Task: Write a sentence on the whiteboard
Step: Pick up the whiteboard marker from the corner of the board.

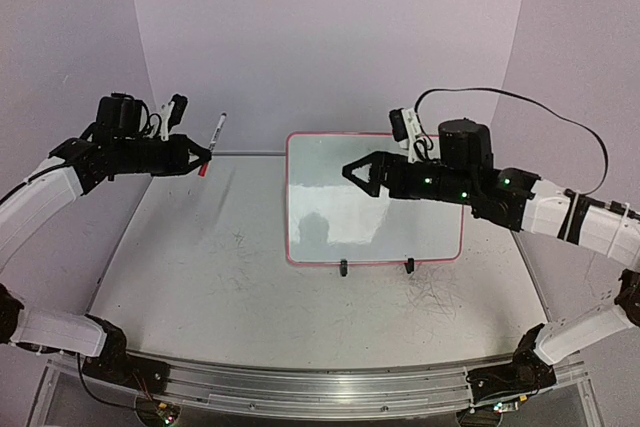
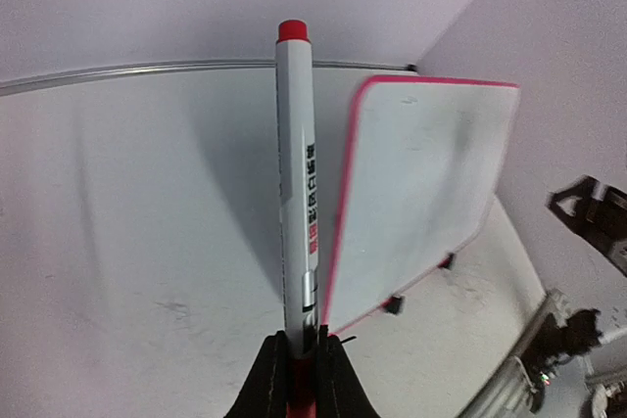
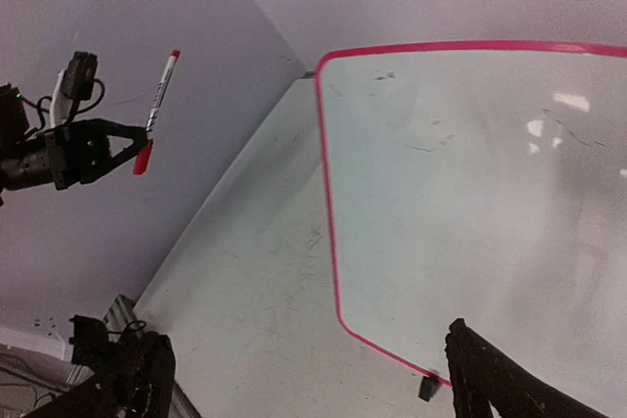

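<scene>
Left claw (image 2: 294, 379) clamped tight on red marker (image 2: 294, 193), raised at 10 o'clock above the surface (image 1: 200, 267) — cap looks on. Right claw (image 1: 360, 175) wide, empty, over whiteboard (image 1: 330, 217) at 2 o'clock. Board blank — nothing written yet, all writing left.

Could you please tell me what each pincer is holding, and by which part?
The left pincer grips the marker at its long red end. The right pincer is open and empty.
</scene>
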{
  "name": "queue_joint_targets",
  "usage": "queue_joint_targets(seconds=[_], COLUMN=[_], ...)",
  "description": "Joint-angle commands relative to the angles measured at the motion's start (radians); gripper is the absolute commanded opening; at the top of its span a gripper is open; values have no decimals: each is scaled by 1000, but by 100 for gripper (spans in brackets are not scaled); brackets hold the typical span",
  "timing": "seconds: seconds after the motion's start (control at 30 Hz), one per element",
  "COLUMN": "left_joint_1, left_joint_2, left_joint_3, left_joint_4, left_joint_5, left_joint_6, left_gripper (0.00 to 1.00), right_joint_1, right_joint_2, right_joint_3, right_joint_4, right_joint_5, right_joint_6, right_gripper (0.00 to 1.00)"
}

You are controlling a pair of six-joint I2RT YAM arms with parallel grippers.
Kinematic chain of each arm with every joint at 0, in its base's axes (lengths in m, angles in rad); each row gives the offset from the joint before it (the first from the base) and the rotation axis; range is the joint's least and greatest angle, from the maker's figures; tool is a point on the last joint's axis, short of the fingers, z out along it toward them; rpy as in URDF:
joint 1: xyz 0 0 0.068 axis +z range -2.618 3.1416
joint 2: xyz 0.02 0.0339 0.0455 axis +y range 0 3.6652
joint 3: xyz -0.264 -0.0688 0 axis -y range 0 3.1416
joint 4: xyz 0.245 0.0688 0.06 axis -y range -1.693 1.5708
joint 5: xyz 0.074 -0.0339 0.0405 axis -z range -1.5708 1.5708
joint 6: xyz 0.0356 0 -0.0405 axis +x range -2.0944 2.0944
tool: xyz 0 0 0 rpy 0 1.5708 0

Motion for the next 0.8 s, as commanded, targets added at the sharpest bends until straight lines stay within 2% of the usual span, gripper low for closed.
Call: queue_joint_targets(seconds=[0.0, 0.13, 0.27, 0.33, 0.53, 0.57, 0.7, 0.77], left_joint_1=[-115, -287, -412, -456, -532, -539, -547, -548], left_joint_2=[-40, -11, 36, 72, 172, 183, 215, 226], left_joint_3=[-11, 4, 11, 14, 27, 30, 50, 57], left_joint_4=[46, 78, 100, 103, 104, 103, 104, 103], left_joint_5=[286, 329, 369, 393, 433, 435, 440, 447], left_joint_6=[-40, -38, -10, 7, 32, 36, 52, 60], left_gripper=[0, 0, 0, 0, 0, 0, 0, 0], right_joint_1=[3, -13, -45, -46, -48, -48, -47, -48], right_joint_2=[84, 160, 237, 264, 217, 208, 215, 216], right_joint_3=[147, 229, 240, 226, 149, 139, 108, 87], right_joint_4=[8, 8, 11, 11, 16, 17, 21, 20], right_joint_5=[-317, -430, -676, -751, -799, -814, -897, -916], right_joint_6=[-40, -17, 15, 9, -37, -46, -62, -78], right_gripper=[98, 97, 95, 90, 86, 83, 60, 59])
